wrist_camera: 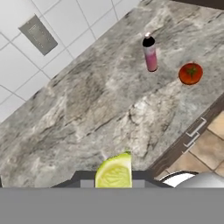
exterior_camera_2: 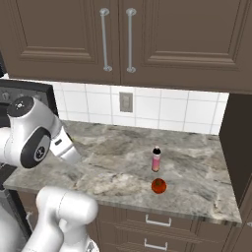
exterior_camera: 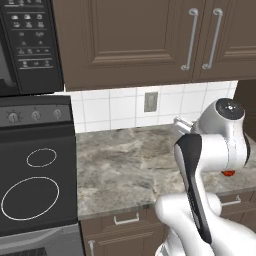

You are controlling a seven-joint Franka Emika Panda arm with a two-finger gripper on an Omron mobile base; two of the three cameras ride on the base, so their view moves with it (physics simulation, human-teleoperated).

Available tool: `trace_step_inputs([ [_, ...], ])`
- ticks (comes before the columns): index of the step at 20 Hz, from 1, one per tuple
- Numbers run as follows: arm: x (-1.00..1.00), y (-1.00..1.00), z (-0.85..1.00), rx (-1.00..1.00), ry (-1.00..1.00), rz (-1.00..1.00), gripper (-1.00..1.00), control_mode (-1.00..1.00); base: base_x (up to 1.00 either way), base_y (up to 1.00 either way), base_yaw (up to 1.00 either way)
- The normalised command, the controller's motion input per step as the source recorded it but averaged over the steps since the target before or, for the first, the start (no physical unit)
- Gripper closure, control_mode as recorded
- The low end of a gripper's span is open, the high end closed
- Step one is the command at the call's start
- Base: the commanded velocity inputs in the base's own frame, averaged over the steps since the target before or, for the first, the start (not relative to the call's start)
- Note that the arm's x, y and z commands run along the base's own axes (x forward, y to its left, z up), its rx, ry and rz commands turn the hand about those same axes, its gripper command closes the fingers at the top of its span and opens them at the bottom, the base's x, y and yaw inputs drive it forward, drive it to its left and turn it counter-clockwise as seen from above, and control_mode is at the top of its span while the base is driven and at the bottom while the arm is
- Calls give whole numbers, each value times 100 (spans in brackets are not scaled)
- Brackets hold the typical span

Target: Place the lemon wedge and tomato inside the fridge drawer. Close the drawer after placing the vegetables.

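One tomato [exterior_camera_2: 158, 185] sits on the marble surface [exterior_camera_2: 118, 157], near the surface's front edge. One slim pink bottle [exterior_camera_2: 156, 159] with a dark cap stands upright just behind the tomato, toward the tiled wall; the two are close but apart. In the hand view the same pair shows again, the tomato [wrist_camera: 190, 73] and the bottle [wrist_camera: 150, 53], both on the surface [wrist_camera: 96, 100].

One lemon wedge [wrist_camera: 115, 171] shows at the bottom of the hand view, cut face toward the camera, pinched in the pincer [wrist_camera: 114, 181]; the pincer is pressed together on it and holds it above the surface, well apart from the tomato. The finger tips themselves show on either side of the wedge.

In the left base view the arm [exterior_camera: 215, 145] rises over the surface [exterior_camera: 125, 165], and a sliver of the tomato [exterior_camera: 228, 173] peeks out just below the arm's elbow joint.

One wall outlet [exterior_camera_2: 126, 102] is set in the tiles behind the tomato. Two upper cabinet doors with long bar handles [exterior_camera_2: 104, 39] hang above the surface. Below the surface's front edge, beneath the tomato, two cabinet drawers [exterior_camera_2: 157, 221] show with small handles, both shut. To the far side of the surface from the tomato stands one stove [exterior_camera: 35, 185] with two ring burners marked on its top and three knobs above, and one microwave [exterior_camera: 30, 45] hangs over it.

Nothing in these views lets me tell the contents of any container.
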Motion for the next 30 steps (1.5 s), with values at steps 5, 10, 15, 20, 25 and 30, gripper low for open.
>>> trace_step_inputs([
  [5, 0, 0, 0, 0, 0, 0, 100, 100, -97, 10, -1],
  [10, 0, 0, 0, 0, 0, 0, 100, 100, -98, 43, -8],
  [15, 0, 0, 0, 0, 0, 0, 100, 100, -80, 24, -23],
  [20, 0, 0, 0, 0, 0, 0, 100, 100, -41, 0, -38],
  [25, 0, 0, 0, 0, 0, 0, 100, 100, -10, 0, -31],
  [30, 0, 0, 0, 0, 0, 0, 100, 100, -4, 0, -30],
])
